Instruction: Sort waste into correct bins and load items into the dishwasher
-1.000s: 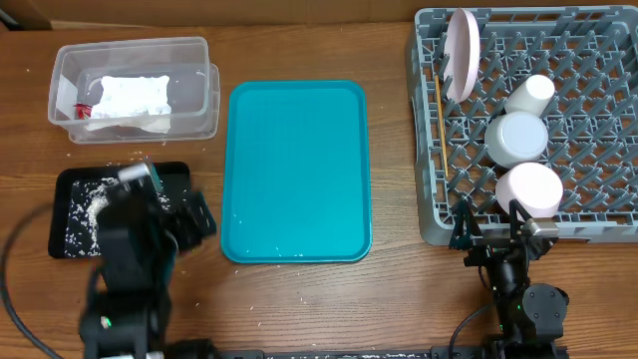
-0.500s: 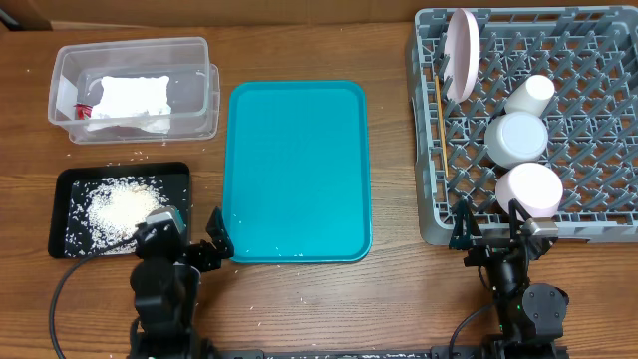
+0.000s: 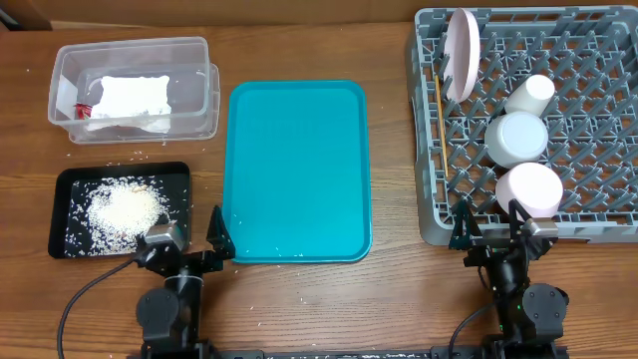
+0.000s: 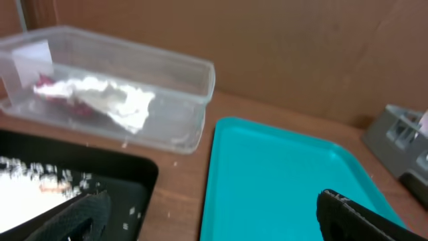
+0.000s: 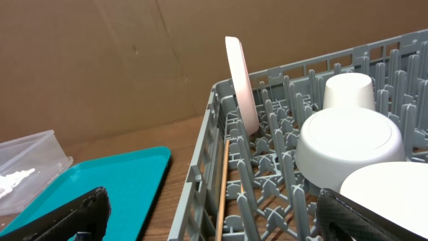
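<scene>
a brown wooden table carries four things. at the far left sits a clear plastic tub, and nearer, apart from it, a shallow black tray, with a few white grains scattered on the wood between them. a teal tray lies flat in the middle. a grey dish rack fills the right side.

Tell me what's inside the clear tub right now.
The clear tub holds a crumpled white napkin with a red wrapper peeking out at its edge. Most of the wrapper, and anything else beneath the napkin, is covered.
</scene>
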`<state>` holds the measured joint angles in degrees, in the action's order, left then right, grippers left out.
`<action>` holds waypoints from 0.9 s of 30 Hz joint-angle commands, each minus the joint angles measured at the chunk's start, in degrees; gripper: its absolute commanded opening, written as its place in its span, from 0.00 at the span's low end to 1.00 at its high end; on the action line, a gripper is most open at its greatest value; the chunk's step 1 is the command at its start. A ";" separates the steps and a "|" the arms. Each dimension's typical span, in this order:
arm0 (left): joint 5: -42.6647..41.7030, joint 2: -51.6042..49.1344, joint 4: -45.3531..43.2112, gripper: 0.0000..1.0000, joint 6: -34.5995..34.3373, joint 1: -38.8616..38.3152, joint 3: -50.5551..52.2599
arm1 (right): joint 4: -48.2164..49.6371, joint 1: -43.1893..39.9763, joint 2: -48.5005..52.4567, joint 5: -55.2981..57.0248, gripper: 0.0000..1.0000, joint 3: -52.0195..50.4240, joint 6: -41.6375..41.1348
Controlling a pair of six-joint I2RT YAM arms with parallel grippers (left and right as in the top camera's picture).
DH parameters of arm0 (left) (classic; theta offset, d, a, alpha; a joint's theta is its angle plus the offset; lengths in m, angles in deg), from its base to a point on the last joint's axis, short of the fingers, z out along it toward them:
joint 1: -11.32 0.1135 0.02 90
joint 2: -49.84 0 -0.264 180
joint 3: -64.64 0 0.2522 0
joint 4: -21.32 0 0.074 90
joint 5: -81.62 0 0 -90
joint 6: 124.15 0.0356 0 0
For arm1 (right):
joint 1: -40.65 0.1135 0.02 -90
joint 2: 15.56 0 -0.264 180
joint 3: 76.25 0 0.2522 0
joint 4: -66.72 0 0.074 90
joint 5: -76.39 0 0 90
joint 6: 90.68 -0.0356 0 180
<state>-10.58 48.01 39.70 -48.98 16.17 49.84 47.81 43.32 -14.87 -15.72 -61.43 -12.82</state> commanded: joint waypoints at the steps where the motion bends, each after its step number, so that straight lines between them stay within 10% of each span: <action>1: 1.07 1.64 -2.73 1.00 -0.15 -0.44 0.74 | 0.33 0.22 -0.52 0.57 1.00 -0.59 0.15; 27: 0.85 1.62 -0.17 1.00 2.64 -3.43 0.76 | 0.33 0.22 -0.52 0.57 1.00 -0.59 0.15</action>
<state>-9.90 48.97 39.41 -47.45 13.17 50.35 47.79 43.30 -14.87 -15.69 -61.43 -12.85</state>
